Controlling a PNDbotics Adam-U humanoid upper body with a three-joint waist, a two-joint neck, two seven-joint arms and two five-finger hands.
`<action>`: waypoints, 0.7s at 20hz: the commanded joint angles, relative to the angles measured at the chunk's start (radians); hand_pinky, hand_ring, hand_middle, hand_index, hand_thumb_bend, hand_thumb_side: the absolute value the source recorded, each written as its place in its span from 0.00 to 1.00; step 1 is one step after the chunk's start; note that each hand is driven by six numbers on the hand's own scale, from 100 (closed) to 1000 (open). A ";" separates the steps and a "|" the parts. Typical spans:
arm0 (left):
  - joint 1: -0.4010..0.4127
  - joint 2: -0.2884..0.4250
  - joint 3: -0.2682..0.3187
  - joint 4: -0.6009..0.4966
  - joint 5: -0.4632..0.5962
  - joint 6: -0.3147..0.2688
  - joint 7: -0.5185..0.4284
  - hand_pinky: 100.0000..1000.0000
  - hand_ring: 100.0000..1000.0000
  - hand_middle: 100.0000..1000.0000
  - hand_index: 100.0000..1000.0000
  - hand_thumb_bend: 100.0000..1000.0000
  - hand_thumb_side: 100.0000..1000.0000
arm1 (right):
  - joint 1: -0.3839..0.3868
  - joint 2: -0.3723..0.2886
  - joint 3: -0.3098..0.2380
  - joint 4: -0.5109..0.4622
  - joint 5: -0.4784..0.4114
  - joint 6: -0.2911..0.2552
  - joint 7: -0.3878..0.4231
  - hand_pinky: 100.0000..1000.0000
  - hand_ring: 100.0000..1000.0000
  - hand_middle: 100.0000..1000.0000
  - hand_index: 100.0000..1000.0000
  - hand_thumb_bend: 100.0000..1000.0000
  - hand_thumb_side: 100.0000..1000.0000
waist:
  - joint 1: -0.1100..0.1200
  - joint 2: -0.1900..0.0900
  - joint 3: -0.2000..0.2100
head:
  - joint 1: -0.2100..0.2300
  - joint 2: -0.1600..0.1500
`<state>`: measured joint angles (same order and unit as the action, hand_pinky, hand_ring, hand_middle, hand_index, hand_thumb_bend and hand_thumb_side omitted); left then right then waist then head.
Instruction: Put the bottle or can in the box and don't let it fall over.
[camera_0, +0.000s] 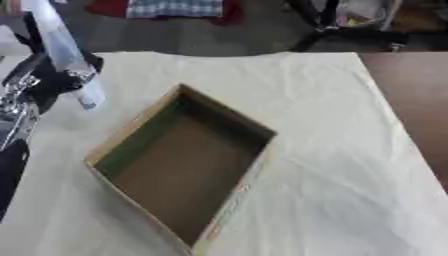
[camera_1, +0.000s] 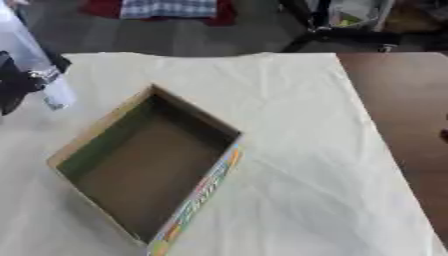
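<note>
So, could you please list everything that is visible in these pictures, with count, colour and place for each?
bottle: one, clear with a white label near its lower end, tilted, held above the table at the far left.
box: one, brown cardboard, open top, nothing inside, near the middle-left of the cloth; colourful print on its right outer wall.
cloth: one, cream, covering most of the table.
table: one, dark brown, bare strip on the right.
checked fabric: one, blue and white on something red, on the floor beyond the table.
left hand: one, black, curled round the bottle at the left edge.
right hand: not visible.
</note>
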<state>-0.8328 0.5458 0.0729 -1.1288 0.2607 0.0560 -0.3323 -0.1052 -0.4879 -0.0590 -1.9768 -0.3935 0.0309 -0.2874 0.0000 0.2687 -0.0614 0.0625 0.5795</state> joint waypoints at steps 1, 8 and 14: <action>-0.036 0.040 0.011 -0.045 0.024 0.026 0.002 1.00 0.74 0.51 0.01 0.13 0.00 | -0.004 -0.032 -0.013 -0.023 -0.008 0.000 -0.005 0.98 1.00 1.00 0.79 0.00 0.43 | 0.000 -0.031 0.000 | -0.004 0.005; -0.080 0.018 -0.040 -0.168 0.104 0.125 0.030 1.00 0.75 0.51 0.01 0.07 0.00 | -0.001 -0.040 -0.025 -0.023 -0.021 -0.007 -0.014 0.98 1.00 1.00 0.79 0.00 0.42 | -0.002 -0.041 0.006 | -0.013 0.016; -0.093 -0.031 -0.115 -0.300 0.147 0.172 0.036 1.00 0.76 0.51 0.01 0.04 0.00 | 0.006 -0.045 -0.038 -0.023 -0.030 -0.010 -0.030 0.98 1.00 1.00 0.79 0.00 0.42 | 0.001 -0.050 0.013 | -0.030 0.030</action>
<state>-0.8978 0.5071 -0.0331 -1.3825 0.3941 0.2201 -0.2964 -0.0950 -0.4987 -0.0815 -1.9768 -0.4191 0.0225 -0.3113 0.0003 0.2482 -0.0475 0.0382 0.6058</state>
